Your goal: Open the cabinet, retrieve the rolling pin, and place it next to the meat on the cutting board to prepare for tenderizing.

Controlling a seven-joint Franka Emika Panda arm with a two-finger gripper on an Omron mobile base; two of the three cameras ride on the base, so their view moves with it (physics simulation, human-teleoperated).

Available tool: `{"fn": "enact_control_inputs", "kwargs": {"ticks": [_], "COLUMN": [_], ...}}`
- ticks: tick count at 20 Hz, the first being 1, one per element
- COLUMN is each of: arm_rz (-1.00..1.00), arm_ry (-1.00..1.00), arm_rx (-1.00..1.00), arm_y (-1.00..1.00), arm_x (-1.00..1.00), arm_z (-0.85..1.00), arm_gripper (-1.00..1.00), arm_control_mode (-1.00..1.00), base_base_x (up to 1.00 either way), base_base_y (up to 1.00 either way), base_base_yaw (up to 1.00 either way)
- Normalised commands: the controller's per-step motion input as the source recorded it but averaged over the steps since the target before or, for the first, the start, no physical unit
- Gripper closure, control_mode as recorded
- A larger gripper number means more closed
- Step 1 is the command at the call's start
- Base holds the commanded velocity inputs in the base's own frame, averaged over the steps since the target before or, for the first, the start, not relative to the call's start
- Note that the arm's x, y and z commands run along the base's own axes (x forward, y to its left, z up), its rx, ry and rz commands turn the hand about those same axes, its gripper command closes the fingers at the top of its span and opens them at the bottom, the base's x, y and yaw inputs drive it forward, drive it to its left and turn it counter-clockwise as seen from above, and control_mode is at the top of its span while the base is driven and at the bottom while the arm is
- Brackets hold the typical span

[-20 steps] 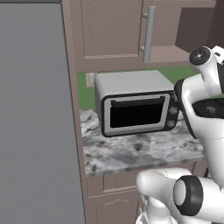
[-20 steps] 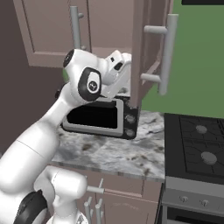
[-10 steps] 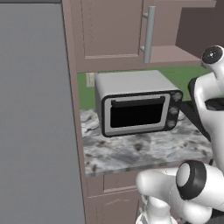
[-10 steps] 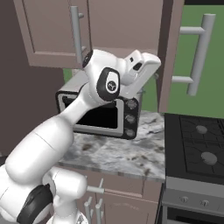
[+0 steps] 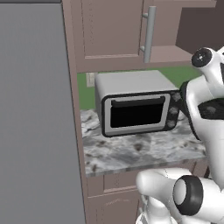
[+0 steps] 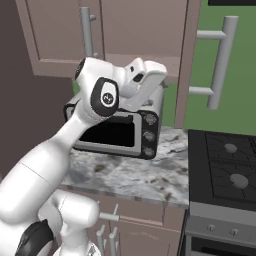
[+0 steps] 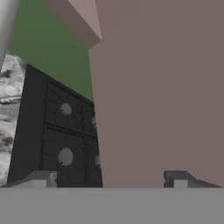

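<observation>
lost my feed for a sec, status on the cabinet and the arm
End effector open, holding nothing. Right cabinet door swung open, edge-on near the end effector; left door shut. Rolling pin not sighted. Toaster oven on the counter below.

A kitchen: toaster oven (image 5: 136, 109) on marble counter (image 5: 131, 153), stove (image 6: 225, 170), wall cabinet (image 5: 113, 30).

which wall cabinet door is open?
The right door of the cabinet: it's swung out edge-on toward the stove, handle sticking out sideways. The left door sits flat and shut.
</observation>
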Motion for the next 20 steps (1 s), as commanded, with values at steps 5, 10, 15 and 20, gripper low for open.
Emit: {"fn": "enact_control_inputs", "kwargs": {"ticks": [5,10,15,20], "arm_rz": [-0.01,0.0,0.0,0.01], "arm_ry": [-0.23,-0.28,-0.24,-0.17], "arm_rx": [0.01,0.03,0.11,0.2], "arm_y": [0.78,0.78,0.7,0.62], "arm_x": [-0.06,-0.02,-0.01,-0.01], "arm_z": [0.0,0.0,0.07,0.11], "arm_gripper": [-1.0,-1.0,-1.0,-1.0], "arm_control_mode": [-1.0,-1.0,-1.0,-1.0], "base_base_x": [0.0,0.0,0.0,0.0], "base_base_y": [0.0,0.0,0.0,0.0], "base_base_yaw": [0.0,0.0,0.0,0.0]}}
